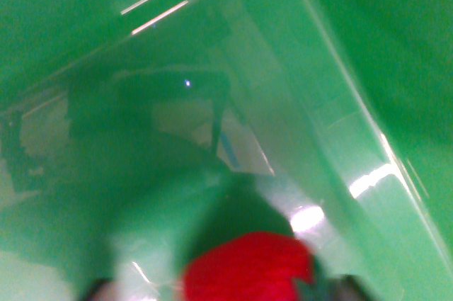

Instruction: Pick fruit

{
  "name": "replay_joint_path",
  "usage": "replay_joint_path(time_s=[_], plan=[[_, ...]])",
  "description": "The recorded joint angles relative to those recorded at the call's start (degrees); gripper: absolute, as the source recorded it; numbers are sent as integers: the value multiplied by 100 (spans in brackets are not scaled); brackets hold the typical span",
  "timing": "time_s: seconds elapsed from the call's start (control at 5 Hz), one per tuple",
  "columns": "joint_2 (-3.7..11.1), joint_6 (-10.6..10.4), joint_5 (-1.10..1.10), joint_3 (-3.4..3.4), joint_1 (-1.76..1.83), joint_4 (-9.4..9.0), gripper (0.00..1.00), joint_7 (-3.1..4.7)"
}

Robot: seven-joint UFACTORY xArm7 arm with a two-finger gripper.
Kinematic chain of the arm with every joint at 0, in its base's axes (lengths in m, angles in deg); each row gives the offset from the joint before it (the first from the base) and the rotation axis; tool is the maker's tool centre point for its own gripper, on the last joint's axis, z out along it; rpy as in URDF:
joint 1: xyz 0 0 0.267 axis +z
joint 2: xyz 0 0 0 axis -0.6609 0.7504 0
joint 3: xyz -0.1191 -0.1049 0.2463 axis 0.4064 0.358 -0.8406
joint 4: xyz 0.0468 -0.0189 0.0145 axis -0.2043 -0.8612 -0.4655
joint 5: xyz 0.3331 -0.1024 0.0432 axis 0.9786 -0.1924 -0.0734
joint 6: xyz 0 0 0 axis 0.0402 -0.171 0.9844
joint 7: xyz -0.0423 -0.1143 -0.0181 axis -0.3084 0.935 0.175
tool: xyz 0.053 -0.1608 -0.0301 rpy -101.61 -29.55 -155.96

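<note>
Down at six o'clock in the wrist view, dark blurred shapes sit at the bottom edge on either side of a red fruit point(248, 267); these look like parts of the gripper point(226, 292), one near seven o'clock, one near five. They are too smeared and cropped to read, so whether the gripper is clamped on the fruit or standing released, I cannot tell. The fruit itself is a bright red rounded mass, right between those dark shapes, cut off by the lower edge of the picture, its top outline soft with blur.

Moving outward, everything around it is glossy clear plastic: a clear bin on a green surface point(333, 124) fills the view. Its smooth floor spreads from the centre toward nine o'clock, carrying dark reflections and pale patches. A rounded wall or rim runs from twelve o'clock down toward four o'clock, catching white glints of light near four o'clock and thin bright streaks up at eleven to twelve o'clock. The red fruit is the only item seen against the bin's clear surface; whether it touches the floor is not clear.
</note>
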Motion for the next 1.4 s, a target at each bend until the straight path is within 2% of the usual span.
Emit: replay_joint_path(time_s=[0.2, 0.4, 0.6, 0.8, 1.0, 1.2, 1.4], plan=[[-40, 139, 3, 0, 3, 100, 100, 20], [-40, 139, 3, 0, 3, 100, 100, 20], [-87, 303, 6, 0, 6, 219, 100, 43], [-87, 303, 6, 0, 6, 219, 100, 43], [-138, 482, 9, 0, 9, 348, 100, 69], [-138, 482, 9, 0, 9, 348, 100, 69], [-198, 690, 13, 0, 13, 498, 100, 99]])
